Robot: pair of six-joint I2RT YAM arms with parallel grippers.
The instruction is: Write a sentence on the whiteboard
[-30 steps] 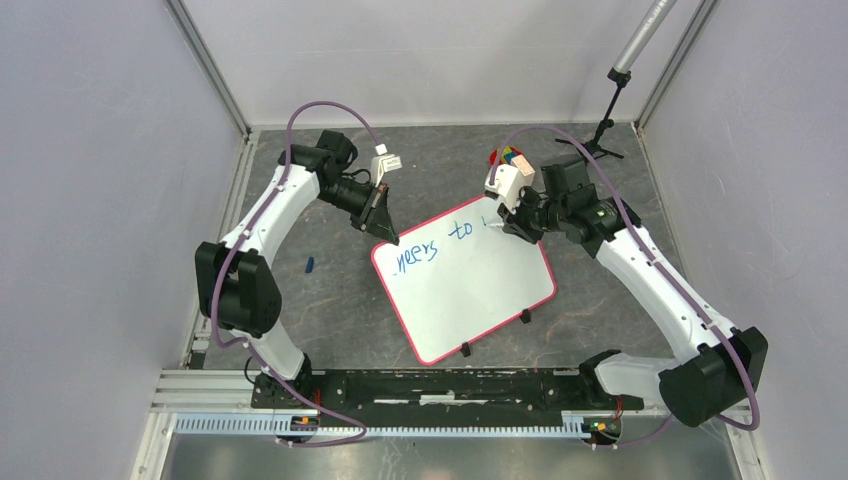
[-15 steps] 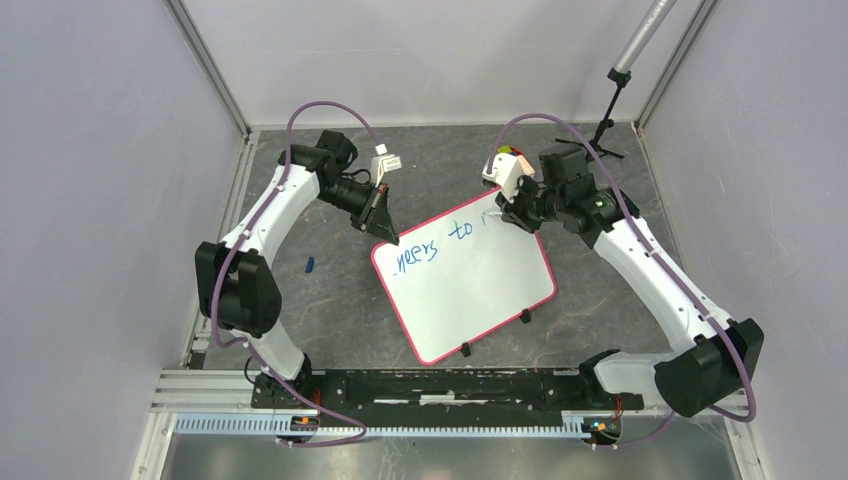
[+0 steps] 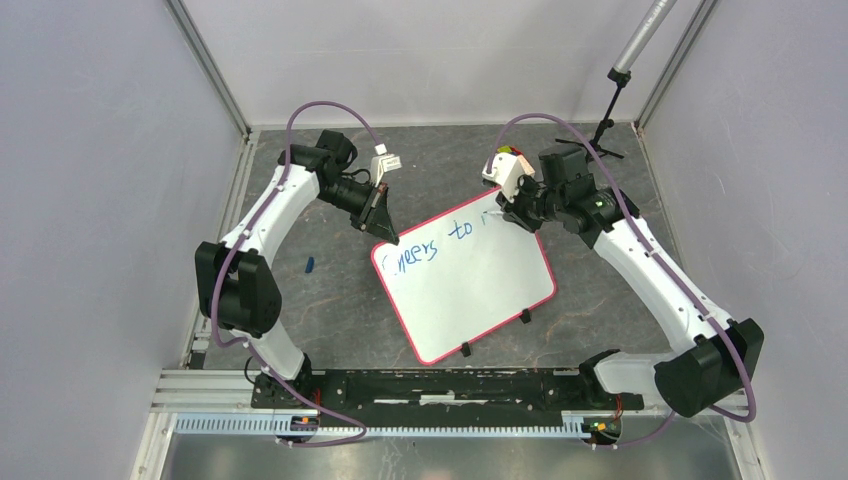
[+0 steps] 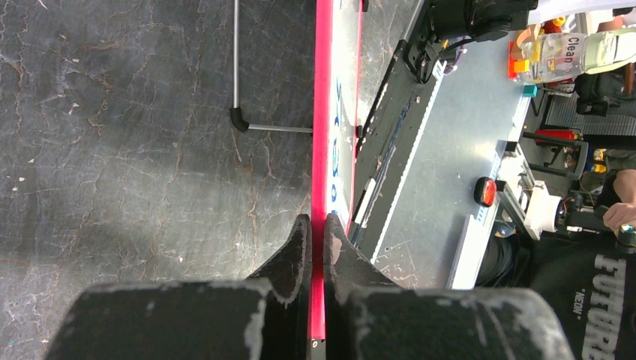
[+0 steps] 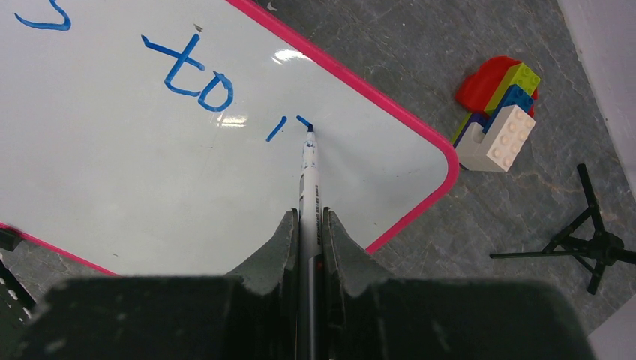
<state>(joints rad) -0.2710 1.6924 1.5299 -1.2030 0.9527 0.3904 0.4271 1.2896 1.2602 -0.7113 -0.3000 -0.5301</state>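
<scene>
The whiteboard lies tilted on the grey table, white with a pink-red rim. Blue lettering on it reads "heers to" plus short strokes of a further letter. My left gripper is shut on the board's rim at its far left corner. My right gripper is shut on a white marker. The marker's blue tip touches the board just right of "to".
A stack of coloured toy bricks sits beyond the board's far right corner. A small black tripod with a grey pole stands at the back right. A small blue cap lies left of the board. Black clips line the board's near edge.
My right gripper moved slightly up along the board with the marker and added short blue strokes after "to". The left arm has not moved.
</scene>
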